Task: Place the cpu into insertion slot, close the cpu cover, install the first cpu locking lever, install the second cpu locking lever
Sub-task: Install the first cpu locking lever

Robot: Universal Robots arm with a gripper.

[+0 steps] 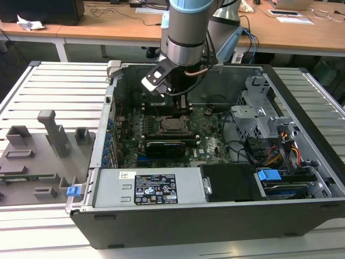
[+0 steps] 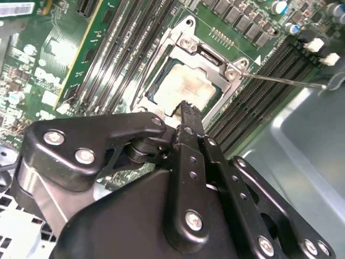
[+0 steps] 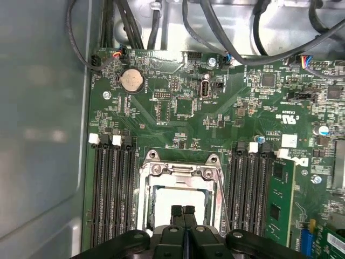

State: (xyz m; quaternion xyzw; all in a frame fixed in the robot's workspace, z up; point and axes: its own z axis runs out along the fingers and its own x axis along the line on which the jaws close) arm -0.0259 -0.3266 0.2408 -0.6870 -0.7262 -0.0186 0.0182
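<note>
**Computer case**: open, lying on the slatted bench in the middle of the exterior view. A circuit board covers its floor.

**Arm**: comes down from the top centre of the exterior view into the case and ends over the socket near the frame's centre.

**Claw**: two black fingers pressed together with nothing between them. The tips are poised low over the socket; contact cannot be told.

**Cpu**: seated flat in the socket, its pale smeared top facing up. It lies just under and just ahead of the claw tips. In the second wrist view the tips overlap the chip's nearer edge.

**Cpu cover**: silvery frame lying down around the chip, which shows through the square opening. Judged closed.

**Locking lever**: thin wire rod hinged at a socket corner. In the second wrist view it reaches away from the claw, out across the memory slots, and it looks lifted off the frame. In the first wrist view its long axis follows the socket's side, just beside the claw's fingers. Judged not latched. A second lever cannot be made out with certainty.

**Work as it stands**: chip in and cover down, with the closed claw nearer the socket than the rod's free end.
</note>
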